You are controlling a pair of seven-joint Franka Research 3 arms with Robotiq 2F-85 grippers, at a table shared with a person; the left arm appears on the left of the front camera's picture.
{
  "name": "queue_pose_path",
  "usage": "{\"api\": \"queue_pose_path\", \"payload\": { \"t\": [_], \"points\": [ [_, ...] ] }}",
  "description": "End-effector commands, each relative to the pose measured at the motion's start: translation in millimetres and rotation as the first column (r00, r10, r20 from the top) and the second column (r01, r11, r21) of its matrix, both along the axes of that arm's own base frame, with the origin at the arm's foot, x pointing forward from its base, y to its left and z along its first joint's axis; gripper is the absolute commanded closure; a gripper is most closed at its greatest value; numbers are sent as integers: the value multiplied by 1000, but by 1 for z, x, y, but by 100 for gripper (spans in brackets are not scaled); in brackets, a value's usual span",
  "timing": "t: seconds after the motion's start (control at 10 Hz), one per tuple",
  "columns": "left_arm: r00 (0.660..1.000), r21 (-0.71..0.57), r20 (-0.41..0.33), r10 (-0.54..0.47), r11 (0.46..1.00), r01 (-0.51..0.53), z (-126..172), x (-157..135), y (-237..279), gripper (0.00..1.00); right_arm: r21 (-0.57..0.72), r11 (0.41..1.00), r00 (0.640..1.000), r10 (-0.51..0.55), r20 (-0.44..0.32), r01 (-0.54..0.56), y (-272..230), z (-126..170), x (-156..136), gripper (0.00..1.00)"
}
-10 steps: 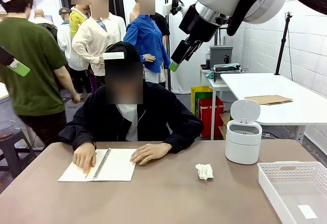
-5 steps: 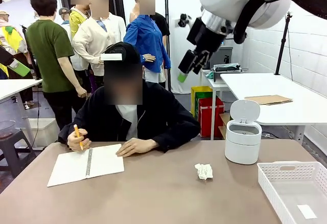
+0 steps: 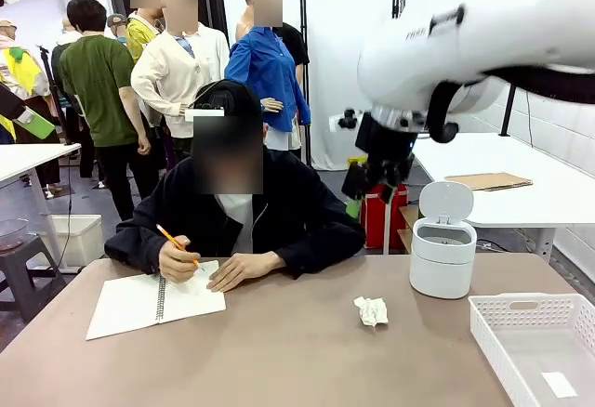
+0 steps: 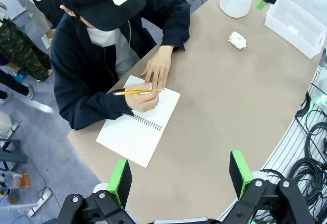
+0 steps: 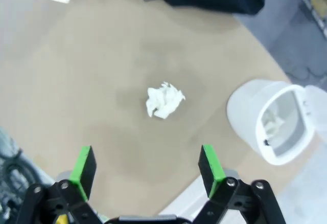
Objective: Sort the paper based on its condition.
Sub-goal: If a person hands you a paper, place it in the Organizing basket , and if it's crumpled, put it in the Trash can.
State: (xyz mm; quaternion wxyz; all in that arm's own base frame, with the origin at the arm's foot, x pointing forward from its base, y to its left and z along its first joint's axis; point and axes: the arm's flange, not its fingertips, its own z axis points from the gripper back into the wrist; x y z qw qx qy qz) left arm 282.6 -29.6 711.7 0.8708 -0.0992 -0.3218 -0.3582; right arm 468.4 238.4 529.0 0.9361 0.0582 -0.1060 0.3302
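A crumpled white wad of paper (image 3: 371,310) lies on the brown table right of centre, also seen in the left wrist view (image 4: 237,40). My right gripper (image 3: 370,193) hangs open in the air well above and behind it, left of the bin. In the right wrist view its fingers (image 5: 147,160) are spread wide with nothing between them, and the paper wad (image 5: 164,100) sits on the table just beyond their gap. My left gripper (image 4: 180,175) is open and empty, high above the near edge of the table.
A white bin (image 3: 443,258) with its lid up stands at the right; something white and crumpled lies inside (image 5: 273,124). A white slotted basket (image 3: 535,342) at the near right holds a small flat sheet (image 3: 559,384). A person writes with a pencil in a spiral notebook (image 3: 153,300) at the left.
My right arm has swung down, and its gripper has dropped from head height to just above the bin's level. The person slid the notebook left and put the pencil hand back on it.
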Motion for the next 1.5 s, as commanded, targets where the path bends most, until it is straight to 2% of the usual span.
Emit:
{"api": "queue_pose_path", "payload": {
  "t": [0.0, 0.1, 0.2, 0.3, 0.4, 0.5, 0.6, 1.1, 1.2, 1.4],
  "points": [
    [1000, 4, 1, 7, 1000, -7, 0, 0, 1, 0, -133, 979, 987, -159, -19, 155, 19, -36, 5, 0],
    [1000, 4, 1, 7, 1000, -7, 0, 0, 1, 0, -187, 962, 975, -213, -59, 199, 25, -58, 5, 0],
    [1000, 4, 1, 7, 1000, -7, 0, 0, 1, 0, -233, 949, 975, -222, -22, 211, 27, -77, 8, 0],
    [1000, 4, 1, 7, 1000, -7, 0, 0, 1, 0, -217, 945, 967, -254, -20, 243, 28, -89, 10, 0],
    [1000, 4, 1, 7, 1000, -7, 0, 0, 1, 0, -193, 941, 957, -288, -22, 279, 27, -95, 12, 0],
    [1000, 4, 1, 7, 1000, -7, 0, 0, 1, 0, -175, 945, 959, -284, -23, 276, 27, -97, 13, 0],
    [1000, 4, 1, 7, 1000, -7, 0, 0, 1, 0, -211, 949, 967, -250, -45, 235, 26, -96, 9, 0],
    [1000, 4, 1, 7, 1000, -7, 0, 0, 1, 0, -204, 948, 965, -259, -44, 245, 27, -98, 10, 0],
    [1000, 4, 1, 7, 1000, -7, 0, 0, 1, 0, -225, 939, 955, -283, -85, 258, 25, -113, 30, 0],
    [1000, 4, 1, 7, 1000, -7, 0, 0, 1, 0, -218, 932, 937, -322, -132, 290, 24, -138, 45, 0]
  ]
}}
